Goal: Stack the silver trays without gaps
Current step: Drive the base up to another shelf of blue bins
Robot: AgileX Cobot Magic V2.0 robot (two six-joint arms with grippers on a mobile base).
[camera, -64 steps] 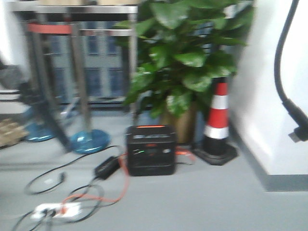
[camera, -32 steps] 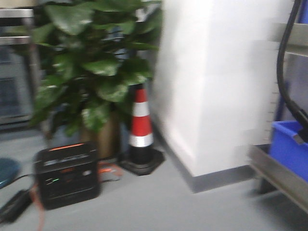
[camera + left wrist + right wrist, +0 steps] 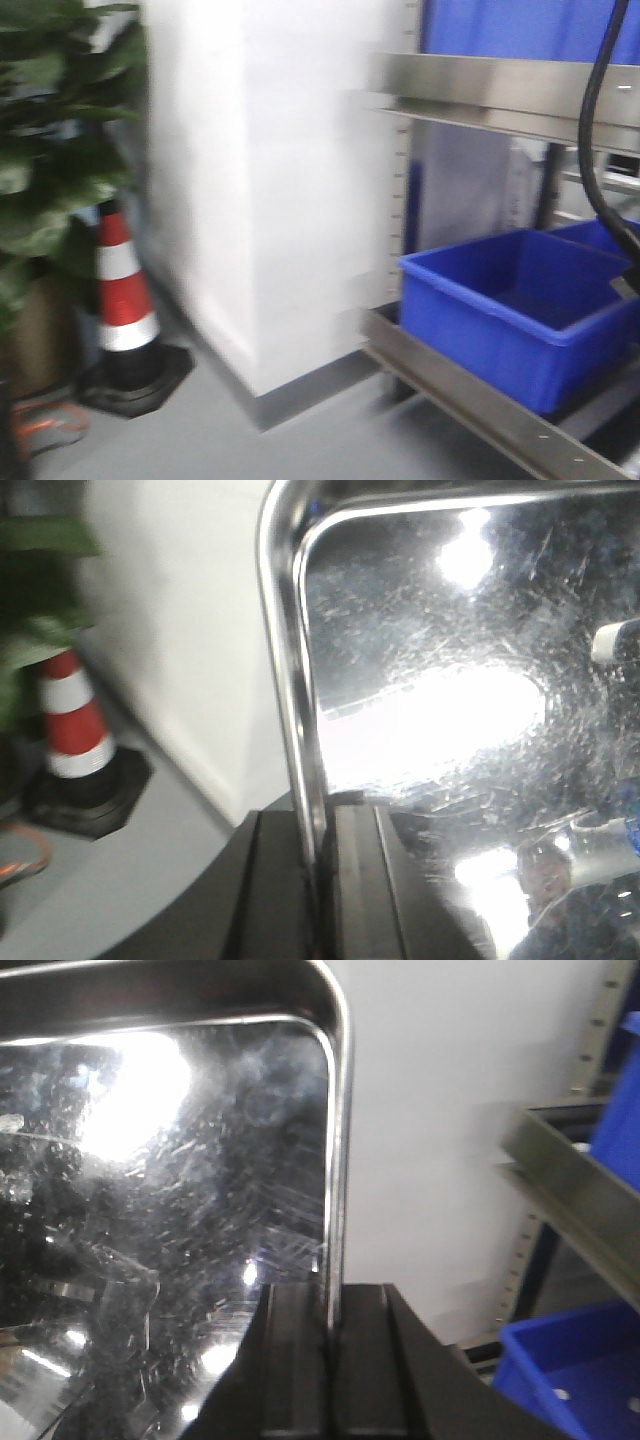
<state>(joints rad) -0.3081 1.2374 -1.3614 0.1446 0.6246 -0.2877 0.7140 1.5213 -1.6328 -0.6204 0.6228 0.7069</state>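
A silver tray [image 3: 450, 680] fills the left wrist view, shiny and scratched, with a rounded corner at the top left. My left gripper [image 3: 325, 825] is shut on its left rim, one black finger on each side of the rim. The right wrist view shows the same kind of silver tray [image 3: 180, 1160], and my right gripper [image 3: 330, 1295] is shut on its right rim. The tray is held off the ground between both grippers. Neither the tray nor the grippers appear in the front view.
A white pillar [image 3: 270, 200] stands straight ahead. To its left are a red-and-white traffic cone [image 3: 125, 300] and a leafy plant [image 3: 40, 130]. A steel rack [image 3: 470, 400] on the right holds a blue bin [image 3: 510, 300]. A black cable [image 3: 595, 150] hangs at the right edge.
The front view has swung to the right. The black box, cables and stanchions have left the view, the cone has slid left, and the rack with blue bins has come in.
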